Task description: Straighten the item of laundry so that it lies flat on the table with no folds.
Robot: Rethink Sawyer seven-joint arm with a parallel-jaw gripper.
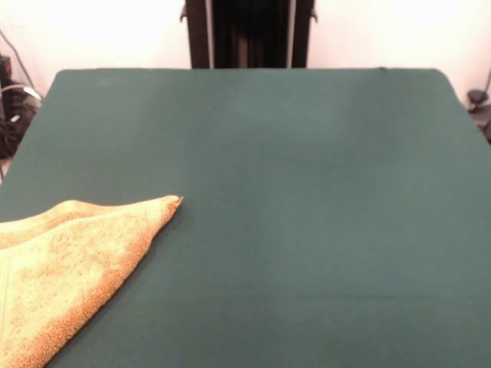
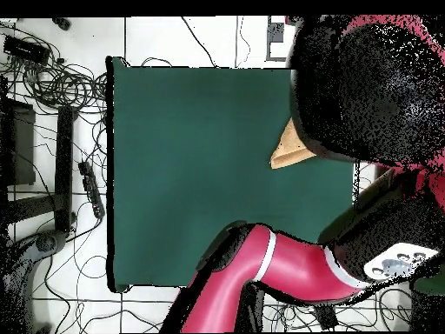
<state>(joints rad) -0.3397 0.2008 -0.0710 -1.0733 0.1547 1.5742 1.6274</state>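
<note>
Pincer: neither view shows it. The front view has only the dark pedestal point(image 1: 249, 32) at the top edge; in the overhead view the red arm point(image 2: 287, 270) sweeps across the lower right, and its bulky black upper part point(image 2: 374, 87) covers the top right corner of the counter. The tip of the arm is hidden, so whether the pincer is apart or together, or touching anything, cannot be told.

Towel: an orange-yellow terry towel point(image 1: 65, 268) lies at the lower left corner of the front view, running out of the picture at the left and bottom edges. It is not flat: one layer is doubled over another, with a rolled fold along its upper edge, and the layers meet in a point point(image 1: 175, 202) that aims toward the middle of the counter.

Towel from above: only a small tan triangle point(image 2: 287, 155) shows, near the right edge of the counter, with the rest hidden under the black arm part.

Counter: dark green cloth point(image 1: 307, 192), bare apart from the towel, which takes up only a small share of it.

Surroundings: the overhead view shows a white tiled floor point(image 2: 174, 35) with many black cables point(image 2: 61, 87) at the left of the counter.
</note>
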